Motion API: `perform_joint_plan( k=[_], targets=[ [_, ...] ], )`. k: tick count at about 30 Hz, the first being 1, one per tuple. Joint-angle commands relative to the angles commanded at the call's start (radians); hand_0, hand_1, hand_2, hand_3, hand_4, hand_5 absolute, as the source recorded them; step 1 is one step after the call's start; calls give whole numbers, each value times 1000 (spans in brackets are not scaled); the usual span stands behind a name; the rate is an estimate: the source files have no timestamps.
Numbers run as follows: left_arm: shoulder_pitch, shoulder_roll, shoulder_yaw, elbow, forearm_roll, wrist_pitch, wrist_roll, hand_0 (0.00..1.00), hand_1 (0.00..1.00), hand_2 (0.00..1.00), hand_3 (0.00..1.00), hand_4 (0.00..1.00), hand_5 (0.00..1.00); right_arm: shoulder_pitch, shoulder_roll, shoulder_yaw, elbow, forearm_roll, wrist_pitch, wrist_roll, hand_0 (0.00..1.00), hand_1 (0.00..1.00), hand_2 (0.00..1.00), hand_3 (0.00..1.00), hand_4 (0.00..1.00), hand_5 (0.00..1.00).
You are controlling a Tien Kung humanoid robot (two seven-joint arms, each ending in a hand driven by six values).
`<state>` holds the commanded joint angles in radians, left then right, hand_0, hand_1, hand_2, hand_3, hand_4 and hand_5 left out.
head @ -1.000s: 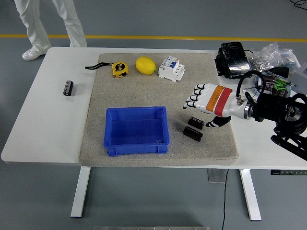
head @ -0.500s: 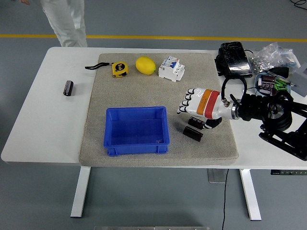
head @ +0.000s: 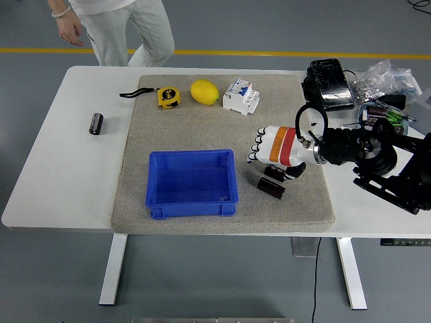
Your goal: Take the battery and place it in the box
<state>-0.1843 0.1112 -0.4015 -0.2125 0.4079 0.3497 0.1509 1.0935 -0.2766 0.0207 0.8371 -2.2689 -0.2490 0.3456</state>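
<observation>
Two black cylindrical batteries lie on the grey mat to the right of the blue box (head: pixel 192 210). One battery (head: pixel 271 187) is in full view. The other battery (head: pixel 274 173) lies just behind it, partly under my hand. My right hand (head: pixel 265 153), white with an orange and red wrist band, hovers over that rear battery. Its fingers (head: pixel 255 149) point left and are spread, and the thumb (head: pixel 295 171) hangs down beside the battery, holding nothing. The box is open-topped and holds nothing. A third battery (head: pixel 96 124) lies on the bare table far left.
A yellow tape measure (head: pixel 168 97), a lemon (head: pixel 204 91) and a white circuit breaker (head: pixel 241 96) line the mat's far edge. A black device (head: pixel 328 83), plastic bags and cables crowd the table's right end. A person (head: pixel 114 23) stands at the far left.
My right hand has come down a little over the rear battery. The person has walked rightward along the far side.
</observation>
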Motion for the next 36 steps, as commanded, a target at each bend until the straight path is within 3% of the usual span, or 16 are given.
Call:
perform_joint_plan(
  k=[4, 36],
  targets=[
    [-3, -1, 2, -1, 0, 1, 1, 677, 655, 742, 626, 642, 485, 1, 6, 16, -25, 0, 24, 18, 781, 728, 768, 785, 942, 226],
    [-19, -10, 5, -7, 7, -4, 3, 676, 670, 745, 626, 642, 485, -52, 35, 42, -117, 0, 31, 38, 780, 724, 763, 780, 936, 240]
  ],
)
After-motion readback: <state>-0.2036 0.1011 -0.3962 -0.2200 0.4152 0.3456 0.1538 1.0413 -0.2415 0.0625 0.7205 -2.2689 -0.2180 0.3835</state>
